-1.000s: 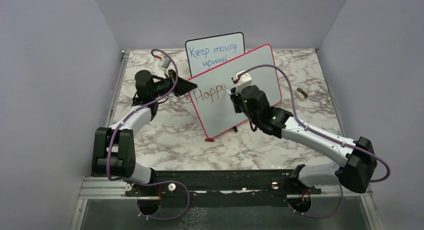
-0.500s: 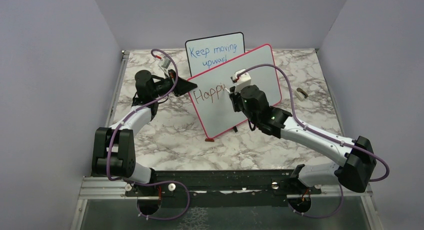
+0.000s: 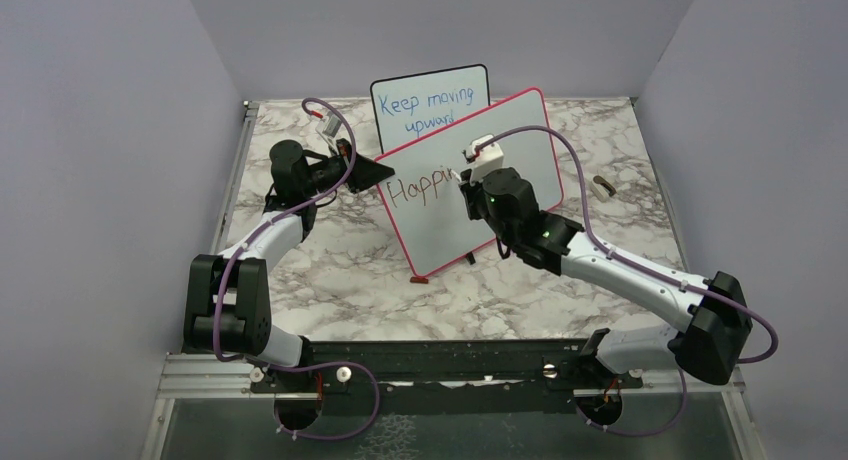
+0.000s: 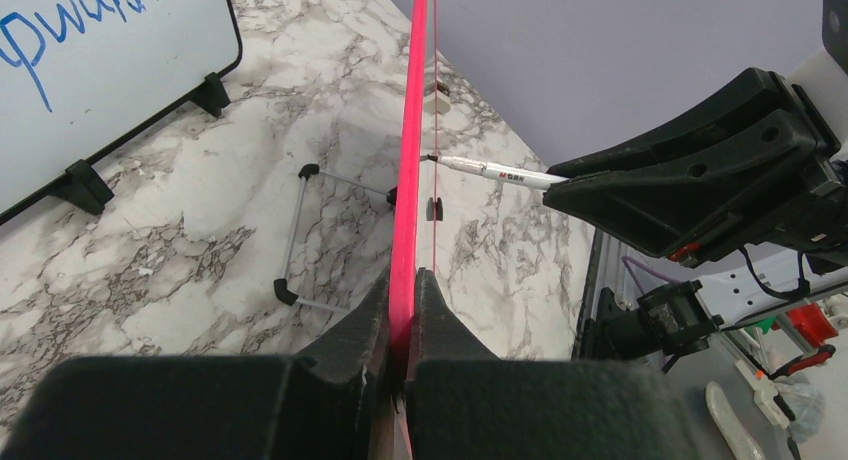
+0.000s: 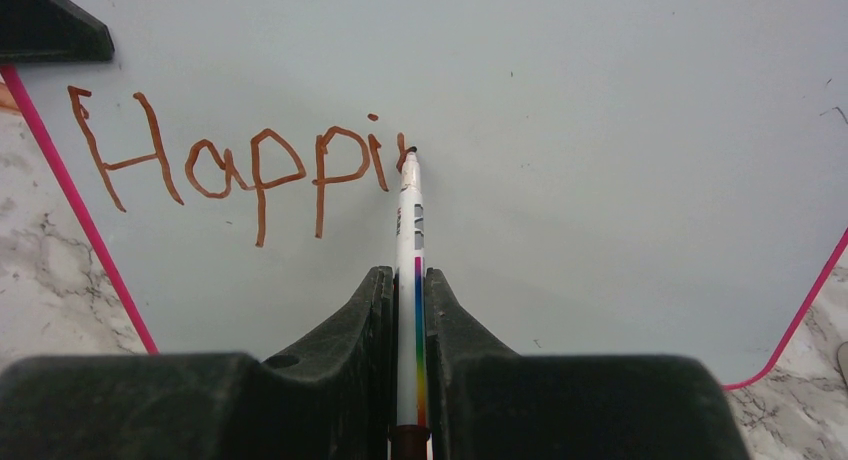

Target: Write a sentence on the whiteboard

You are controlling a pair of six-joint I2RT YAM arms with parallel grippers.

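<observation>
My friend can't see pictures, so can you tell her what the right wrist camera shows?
A white marker, clamped between black jaws, touches its tip to the whiteboard just right of brownish-red letters spelling "Happi". The board's pink frame and the marble table show at the corners.

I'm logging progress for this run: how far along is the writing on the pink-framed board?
Done: "Happi" stands in brownish-red on the whiteboard. In hand: the left end effector clamps the board's pink edge, and the right end effector holds the marker with its tip at the surface just after the "i". Left: the rest of the sentence; most of the board is blank.
</observation>
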